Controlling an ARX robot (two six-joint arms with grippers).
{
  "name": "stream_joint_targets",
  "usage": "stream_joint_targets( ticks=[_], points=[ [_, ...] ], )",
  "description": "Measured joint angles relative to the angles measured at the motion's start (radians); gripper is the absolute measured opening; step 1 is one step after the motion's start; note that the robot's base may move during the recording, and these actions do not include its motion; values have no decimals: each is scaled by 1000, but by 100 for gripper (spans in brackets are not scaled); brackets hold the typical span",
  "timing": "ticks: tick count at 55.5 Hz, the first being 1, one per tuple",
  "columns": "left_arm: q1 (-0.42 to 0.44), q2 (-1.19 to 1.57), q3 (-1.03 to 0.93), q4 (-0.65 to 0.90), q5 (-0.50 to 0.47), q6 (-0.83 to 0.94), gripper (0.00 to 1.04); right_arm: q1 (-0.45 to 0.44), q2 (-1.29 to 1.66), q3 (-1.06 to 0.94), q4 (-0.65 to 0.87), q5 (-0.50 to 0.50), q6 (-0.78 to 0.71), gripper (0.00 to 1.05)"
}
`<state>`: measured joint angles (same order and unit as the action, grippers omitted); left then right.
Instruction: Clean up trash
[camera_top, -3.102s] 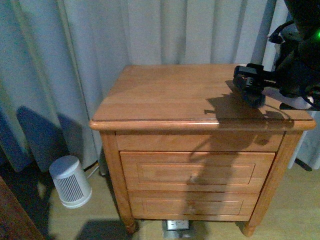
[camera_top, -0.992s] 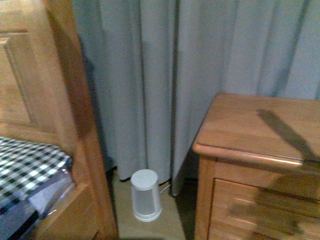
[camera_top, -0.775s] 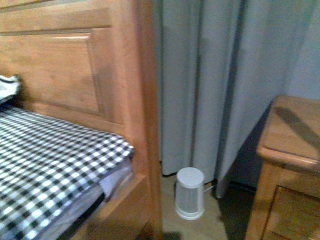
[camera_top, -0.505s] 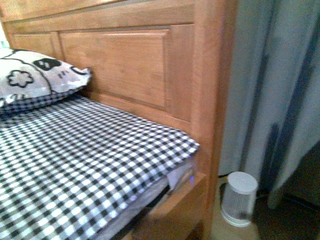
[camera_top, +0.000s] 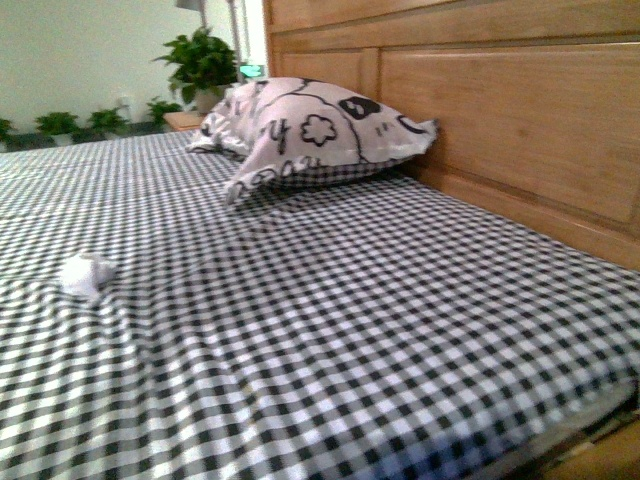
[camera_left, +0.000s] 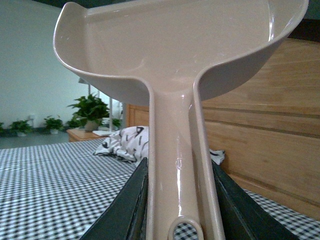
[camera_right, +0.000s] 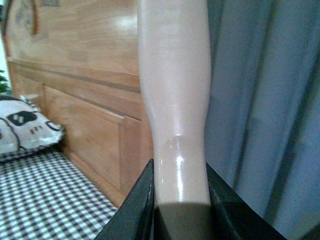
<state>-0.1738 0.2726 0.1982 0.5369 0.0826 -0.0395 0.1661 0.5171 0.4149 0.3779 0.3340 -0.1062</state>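
The paper ball lies on the checked sheet at the left of the front view, well apart from the pillow near the top centre, which leans by the headboard. The left gripper is clamped on the stem of the dustpan. The right gripper is closed around a smooth pinkish handle; its working end is out of frame, so I cannot tell what tool it is.

The step in hand looks like the approach to the ball. To do it well, lay the dustpan's lip flat on the sheet just beside the ball, since soft bedding may dip and let it roll under. Then sweep gently towards the pan; the ball is light and could skip.

What shows of the dustpan's bowl holds nothing
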Motion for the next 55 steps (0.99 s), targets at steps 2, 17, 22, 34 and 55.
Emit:
stream_joint_targets(
  ticks=[2, 17, 22, 34, 55],
  points=[
    [0, 0, 0, 0, 2, 0, 29, 0, 0, 0, 0, 0, 0, 21],
    [0, 1, 0, 0, -2, 0, 29, 0, 0, 0, 0, -2, 0, 21],
    [0, -4, 0, 0, -5, 0, 29, 1, 0, 0, 0, -9, 0, 21],
    [0, -3, 0, 0, 5, 0, 29, 0, 6, 0, 0, -1, -1, 21],
    [131, 199, 264, -768, 121, -67, 29, -1, 0, 0, 0, 2, -1, 21]
  ],
)
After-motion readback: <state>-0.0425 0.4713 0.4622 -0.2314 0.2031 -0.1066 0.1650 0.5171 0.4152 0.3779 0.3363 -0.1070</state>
